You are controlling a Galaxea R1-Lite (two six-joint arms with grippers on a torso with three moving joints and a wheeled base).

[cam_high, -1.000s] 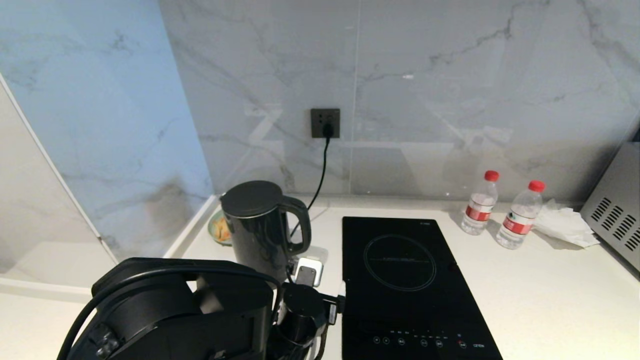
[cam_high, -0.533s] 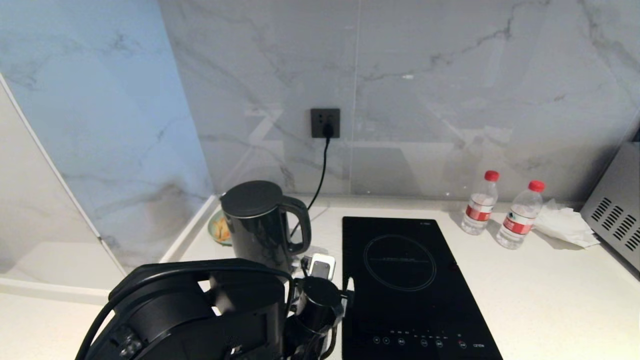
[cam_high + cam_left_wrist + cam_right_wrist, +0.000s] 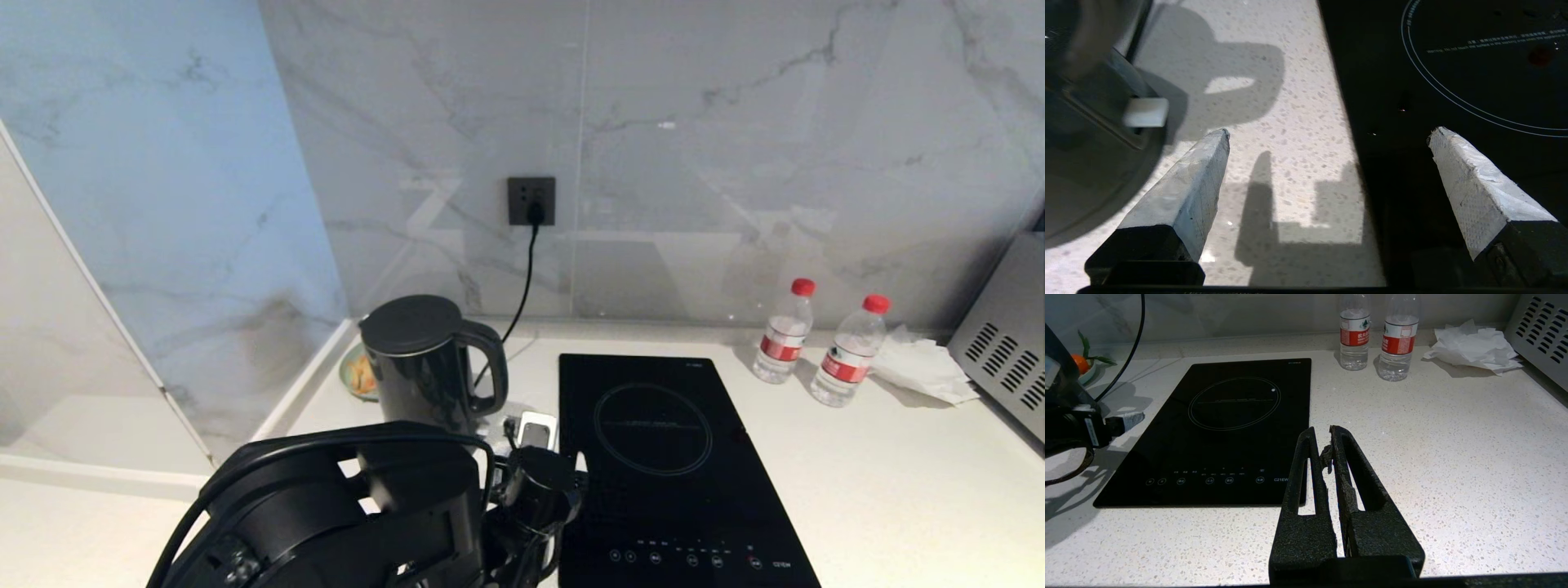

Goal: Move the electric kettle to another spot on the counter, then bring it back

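One electric kettle (image 3: 424, 363), tall glossy black cylinder w/ flat matte round lid and black loop handle, stands upright at the back-left of the bench (image 3: 898, 482), near the corner of the grey-veined marble wall (image 3: 694, 155). Bench is off-white, speckled, stone-like; one inset black glass hob (image 3: 661, 457) w/ a thin ring sits just right of the kettle. One black cord (image 3: 522, 286) runs from one dark wall socket (image 3: 531, 200) down behind the kettle. One small dish (image 3: 357, 373) w/ something orange sits behind it, partly hidden.

Left tool (image 3: 1327, 139) hangs low over the bench, just beside the kettle's base, apart from it; its two fingers (image 3: 1184, 192) are grey, rough-padded wedges, spread wide w/ nothing between them, one over bench, one over hob edge. Kettle's pale switch (image 3: 1146, 112) shows near the first finger. Left arm's black bulk blocks the near-left bench in head view.

Right tool (image 3: 1323, 437), black, slotted, fingers together, sits over the bench near the hob's front corner.

Far right: two clear plastic bottles (image 3: 784, 333) w/ red caps and labels, one crumpled white tissue (image 3: 922, 367), one grey vented appliance (image 3: 1008, 343).
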